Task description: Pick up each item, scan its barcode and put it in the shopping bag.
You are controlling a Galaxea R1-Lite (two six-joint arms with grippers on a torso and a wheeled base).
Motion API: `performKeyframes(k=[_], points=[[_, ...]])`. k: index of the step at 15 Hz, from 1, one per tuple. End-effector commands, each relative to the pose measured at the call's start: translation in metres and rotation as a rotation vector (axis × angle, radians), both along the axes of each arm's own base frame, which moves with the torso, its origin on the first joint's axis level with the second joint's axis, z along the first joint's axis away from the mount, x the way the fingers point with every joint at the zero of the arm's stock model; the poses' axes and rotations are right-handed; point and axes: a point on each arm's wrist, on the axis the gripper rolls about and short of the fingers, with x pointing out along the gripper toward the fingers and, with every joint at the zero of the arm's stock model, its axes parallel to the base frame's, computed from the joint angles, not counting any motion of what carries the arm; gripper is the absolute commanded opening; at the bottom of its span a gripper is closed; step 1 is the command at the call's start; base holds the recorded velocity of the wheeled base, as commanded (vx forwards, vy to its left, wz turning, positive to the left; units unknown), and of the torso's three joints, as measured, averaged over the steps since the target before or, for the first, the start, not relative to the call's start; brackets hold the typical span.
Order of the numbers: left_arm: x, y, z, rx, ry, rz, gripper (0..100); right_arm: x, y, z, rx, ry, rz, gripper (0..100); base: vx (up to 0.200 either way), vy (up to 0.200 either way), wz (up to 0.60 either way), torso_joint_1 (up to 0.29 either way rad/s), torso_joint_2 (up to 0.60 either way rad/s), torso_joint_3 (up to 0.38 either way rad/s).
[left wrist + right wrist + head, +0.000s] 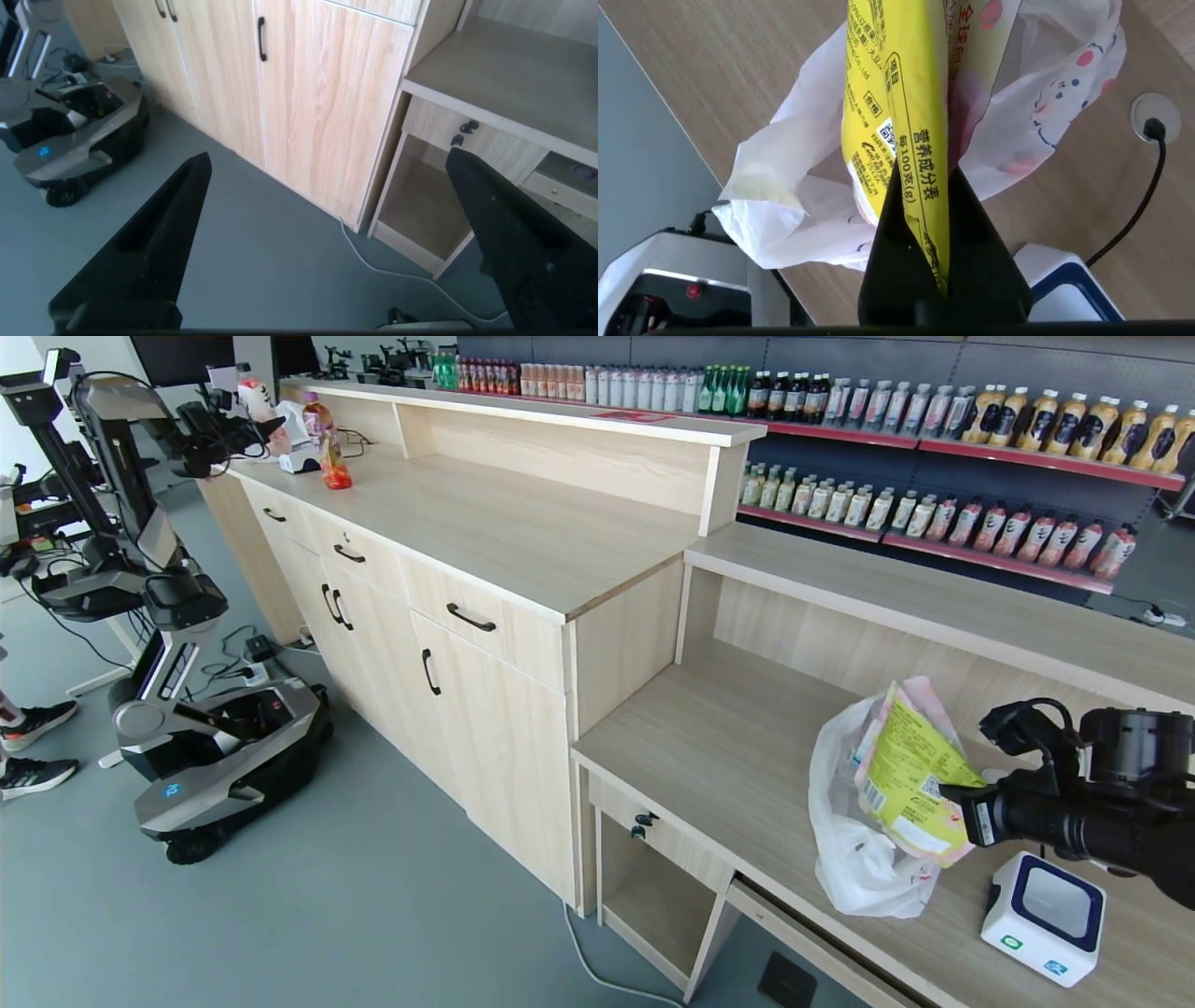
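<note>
My right gripper [963, 800] is shut on a yellow and pink snack packet [910, 767], holding it by its edge just above the mouth of the white plastic shopping bag [854, 840] on the low desk. In the right wrist view the snack packet [896, 121] stands edge-on between my fingers [896, 243], with the shopping bag [799, 196] open beneath and around it. The white barcode scanner [1044, 917] sits on the desk below my right wrist. My left gripper [322, 233] hangs open over the grey floor beside the cabinet, holding nothing.
The low desk [719, 747] has a raised back ledge and a drawer underneath. A tall counter [485, 523] stands to its left, carrying a bottle [331, 453]. Another robot [168, 644] is parked on the floor. Shelves of bottles [934, 457] line the back wall.
</note>
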Motion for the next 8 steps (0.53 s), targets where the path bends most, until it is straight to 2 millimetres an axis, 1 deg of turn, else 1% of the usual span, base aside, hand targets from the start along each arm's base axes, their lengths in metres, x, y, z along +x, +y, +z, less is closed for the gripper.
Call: performKeyframes(k=[1,3,4,8], points=[[0.000,0.000,0.000,0.000,0.000,0.000,100,0.016,0.001,0.000,0.017,-0.020,-0.001,0,0.000,0.000,0.00,0.000,0.00,0.000],[0.000,0.000,0.000,0.000,0.000,0.000,100,0.027,0.004,0.002,0.044,-0.035,-0.001,0,0.000,0.000,0.00,0.000,0.00,0.000],[0.000,0.000,0.000,0.000,0.000,0.000,100,0.029,0.005,-0.001,0.046,-0.031,0.003,0,0.000,0.000,0.00,0.000,0.00,0.000],[0.000,0.000,0.000,0.000,0.000,0.000,100,0.037,0.008,-0.020,0.052,0.003,0.017,0,0.000,0.000,0.00,0.000,0.00,0.000]])
